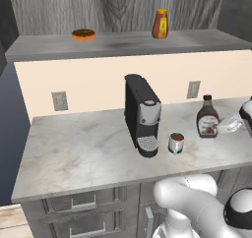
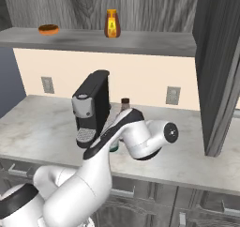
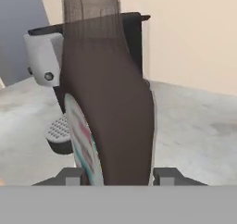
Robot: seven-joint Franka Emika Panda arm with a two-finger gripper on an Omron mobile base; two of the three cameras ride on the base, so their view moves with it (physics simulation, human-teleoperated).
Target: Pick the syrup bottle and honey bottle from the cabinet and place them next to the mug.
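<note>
The hand (image 3: 118, 176) grasps the syrup bottle (image 1: 207, 117) at right of frame — upright just above the counter (image 1: 88, 148), near the mug (image 1: 176, 143).

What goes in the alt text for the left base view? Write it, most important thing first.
The syrup bottle is held above the marble counter to the right of the mug and coffee machine, with the gripper at its side. The honey bottle and a doughnut sit on the cabinet ledge above.

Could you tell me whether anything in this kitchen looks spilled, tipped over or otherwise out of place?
Nothing stands out. The syrup bottle is held upright above the counter right of the mug, between the end effector fingers. The honey bottle and doughnut sit on the cabinet.
</note>
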